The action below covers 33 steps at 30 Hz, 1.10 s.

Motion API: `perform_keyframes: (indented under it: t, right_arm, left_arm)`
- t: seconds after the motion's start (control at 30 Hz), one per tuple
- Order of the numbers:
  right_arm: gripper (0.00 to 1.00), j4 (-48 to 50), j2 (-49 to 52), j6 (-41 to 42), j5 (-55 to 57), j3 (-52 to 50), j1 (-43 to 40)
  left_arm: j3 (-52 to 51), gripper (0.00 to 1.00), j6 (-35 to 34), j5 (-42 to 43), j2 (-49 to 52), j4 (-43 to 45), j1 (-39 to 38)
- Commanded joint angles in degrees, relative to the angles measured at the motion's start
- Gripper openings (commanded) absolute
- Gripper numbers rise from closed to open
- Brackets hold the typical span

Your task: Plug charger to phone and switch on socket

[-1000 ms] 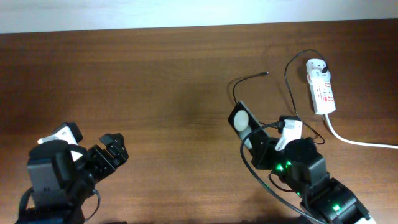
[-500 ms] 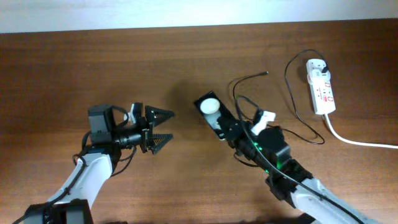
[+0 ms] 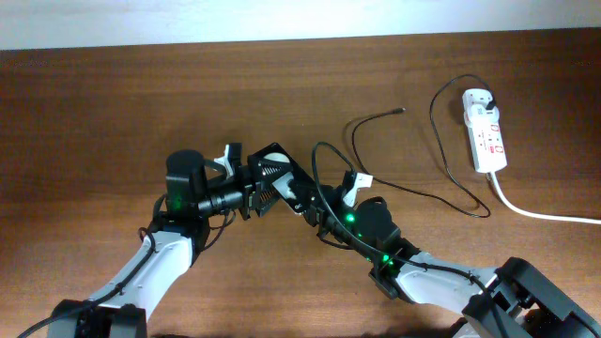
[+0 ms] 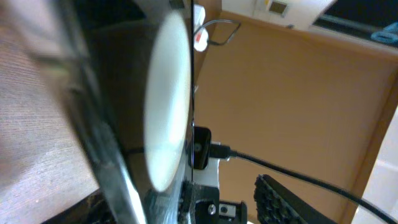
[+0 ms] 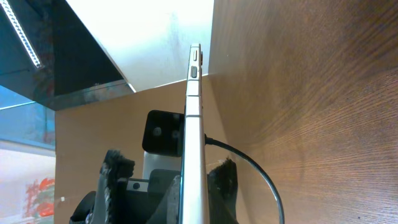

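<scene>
The black phone (image 3: 279, 171) is held off the table between both arms, left of the middle. My right gripper (image 3: 315, 202) is shut on its lower right end. In the right wrist view the phone (image 5: 194, 124) stands edge-on between the fingers (image 5: 186, 183). My left gripper (image 3: 261, 183) is open, with its spread jaws around the phone's other end. The left wrist view shows the phone's white round patch (image 4: 168, 106) very close, with a gap to one finger (image 4: 211, 199). The charger cable (image 3: 418, 192) lies loose, its plug tip (image 3: 402, 110) at the far middle. The socket (image 3: 486, 131) lies at the far right.
The socket's thick white cord (image 3: 540, 215) runs off the right edge. A white adapter (image 3: 474, 97) sits at the socket's far end. The black cable loops over the table between the right arm and the socket.
My right gripper carried the phone left from the right half to the middle. My left arm swung in from the lower left and brought its open jaws to the phone.
</scene>
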Motion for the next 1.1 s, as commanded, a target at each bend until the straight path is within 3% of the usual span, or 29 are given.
perform_keyframes:
  t: [0.0,0.13,0.33,0.47,0.53,0.6,0.7,0.8,0.87,0.93,1.0,1.07]
  right_arm:
    - [0.04,1.1,-0.1,0.3,0.4,1.1,0.3]
    - [0.04,1.1,-0.1,0.3,-1.1,1.1,0.3]
    - [0.04,1.1,-0.1,0.3,-2.6,1.1,0.3]
    - [0.04,0.9,-0.1,0.3,-2.9,1.1,0.3]
    - [0.11,0.9,-0.1,0.3,-5.1,1.1,0.3]
    - [0.25,0.9,-0.1,0.2,-6.0,1.1,0.3]
    - [0.38,0.9,-0.1,0.1,-6.1,1.1,0.3]
    - [0.53,-0.4,-0.1,-10.9,-6.0,1.1,0.3]
    - [0.63,-5.7,-0.1,-27.0,-6.0,1.1,0.2]
    - [0.68,-11.9,-0.1,-41.8,-6.1,1.1,0.0]
    - [0.69,-15.3,-0.3,-47.4,-9.8,1.1,-2.7]
    - [0.68,-18.4,-0.8,-52.1,-15.9,1.1,-9.3]
  left_arm:
    - [0.1,0.50,0.0,-3.3,0.0,0.3,-0.1]
    - [0.1,0.23,0.0,-5.5,0.0,0.3,-0.1]
    - [0.1,0.00,0.0,-6.4,0.0,0.3,-0.1]
    - [0.1,0.00,0.0,-6.4,0.0,0.3,-0.1]
    - [0.1,0.00,0.1,-7.0,0.0,0.2,-0.1]
    - [0.1,0.00,0.5,-9.4,0.0,0.1,-0.1]
    - [0.1,0.00,7.1,-12.4,0.0,0.0,0.4]
    - [0.1,0.00,14.1,-14.3,0.0,0.0,5.9]
    - [0.1,0.00,14.6,-14.3,0.0,-0.7,9.3]
    - [0.1,0.00,17.9,-13.9,0.0,-9.1,11.9]
    - [0.1,0.00,22.1,-8.7,0.0,-13.5,12.5]
    - [0.1,0.00,30.8,0.3,0.0,-14.5,12.5]
